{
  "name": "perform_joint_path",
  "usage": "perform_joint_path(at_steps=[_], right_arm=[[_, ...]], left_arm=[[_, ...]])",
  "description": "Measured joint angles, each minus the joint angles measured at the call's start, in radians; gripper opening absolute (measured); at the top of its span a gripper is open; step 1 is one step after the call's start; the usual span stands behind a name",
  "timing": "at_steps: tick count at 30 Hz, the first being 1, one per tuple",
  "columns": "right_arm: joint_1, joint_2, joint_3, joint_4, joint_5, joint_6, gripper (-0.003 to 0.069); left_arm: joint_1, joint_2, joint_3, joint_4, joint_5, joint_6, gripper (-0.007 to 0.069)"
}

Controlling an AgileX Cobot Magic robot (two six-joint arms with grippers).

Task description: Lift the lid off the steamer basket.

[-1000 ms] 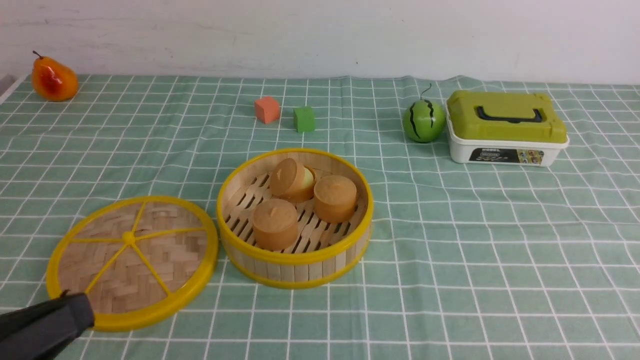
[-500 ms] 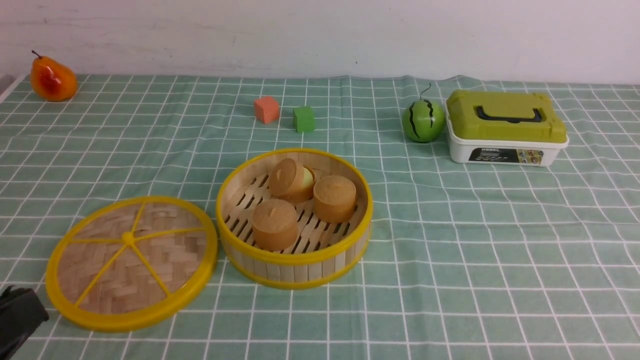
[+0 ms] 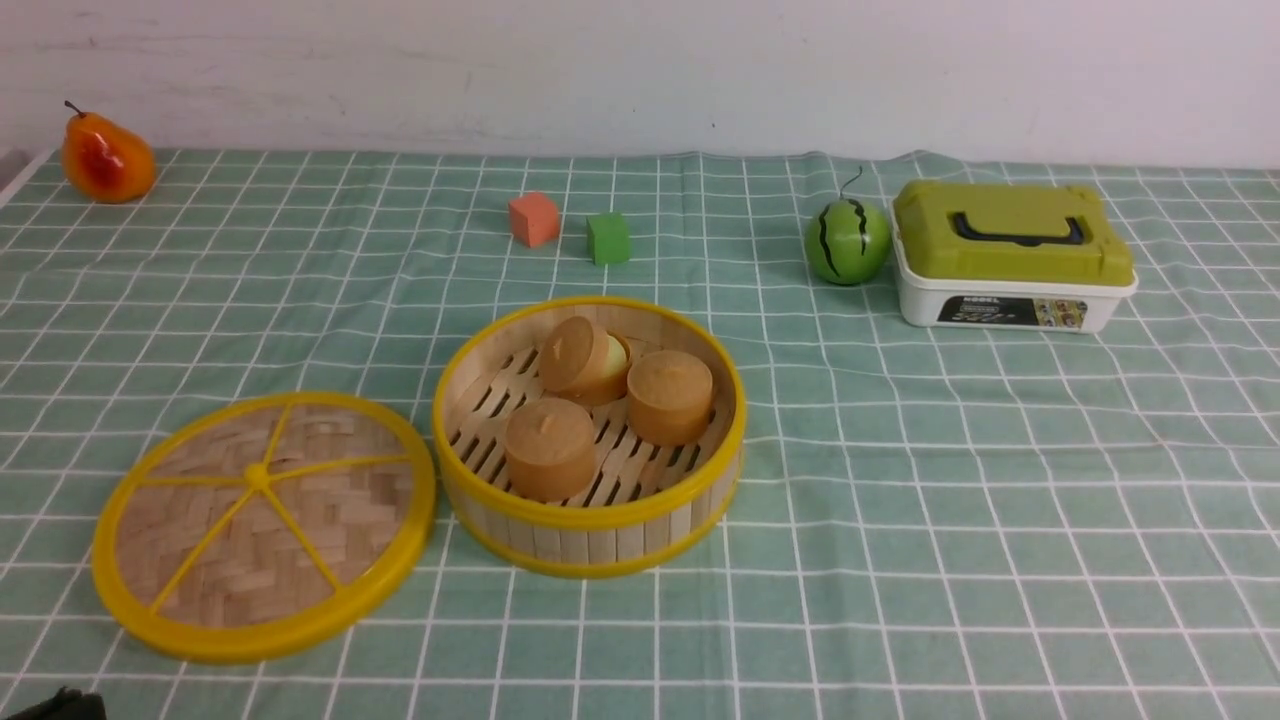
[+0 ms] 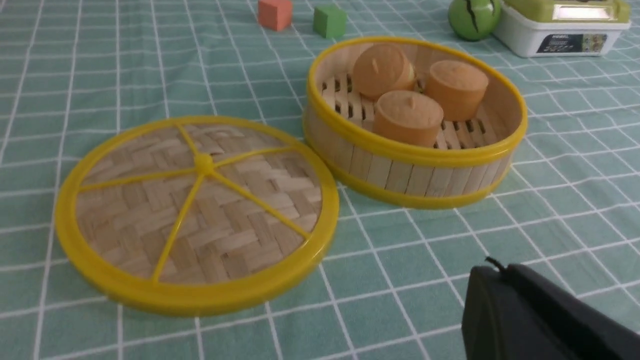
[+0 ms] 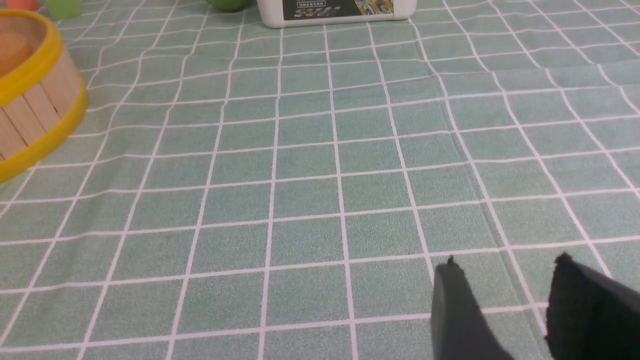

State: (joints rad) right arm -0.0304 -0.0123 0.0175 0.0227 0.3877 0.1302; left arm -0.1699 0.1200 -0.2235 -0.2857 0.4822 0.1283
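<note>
Woven-bamboo, yellow-rimmed lid [image 3: 262,525] lies lower left, off the round slatted steamer basket [image 3: 590,540]; removal looks done. Your right gripper [image 5: 506,265] gapes empty, and the left gripper [image 4: 540,315] you cannot read. Just park both.

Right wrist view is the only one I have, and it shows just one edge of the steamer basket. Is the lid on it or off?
Observer: Off. The lid lies flat on the cloth, on the robot's left of the steamer basket.
Operator: Does the left gripper hold it?
Observer: No. In the left wrist view the left gripper is apart from the lid and does not touch it.
Operator: Is the basket empty?
Observer: No, three brown cakes sit inside.
</note>
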Motion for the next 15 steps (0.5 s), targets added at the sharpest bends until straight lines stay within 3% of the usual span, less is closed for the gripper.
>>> perform_joint_path(at_steps=[7, 15], right_arm=[[0.0, 0.0, 0.0, 0.0, 0.0, 0.0, 0.0241], [0.0, 0.0, 0.0, 0.0, 0.0, 0.0, 0.0241]], left_arm=[[0.0, -0.13, 0.151, 0.276, -0.001, -0.349, -0.0011], [0.0, -0.131, 0.247, 0.314, -0.07, -0.442, -0.0003]])
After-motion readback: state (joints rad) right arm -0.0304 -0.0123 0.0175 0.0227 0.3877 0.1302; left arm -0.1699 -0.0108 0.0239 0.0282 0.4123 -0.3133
